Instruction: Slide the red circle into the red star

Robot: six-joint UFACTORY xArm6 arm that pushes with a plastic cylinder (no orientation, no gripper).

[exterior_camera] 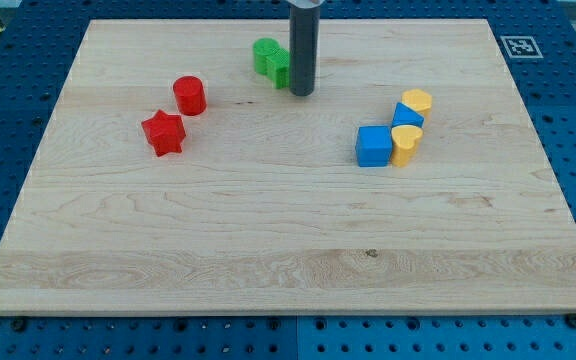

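The small red round block (189, 95) sits on the far left part of the pale wooden board (268, 260). The red star block (164, 132) is just beside it, a bit nearer and to the left. They look almost touching, so I think only a small push is needed. My tip (301, 94) has no claw and holds nothing. It rests well to the right, against the green block (271, 60). Blue blocks (375, 145) and yellow heart blocks (406, 143) huddle on the right.
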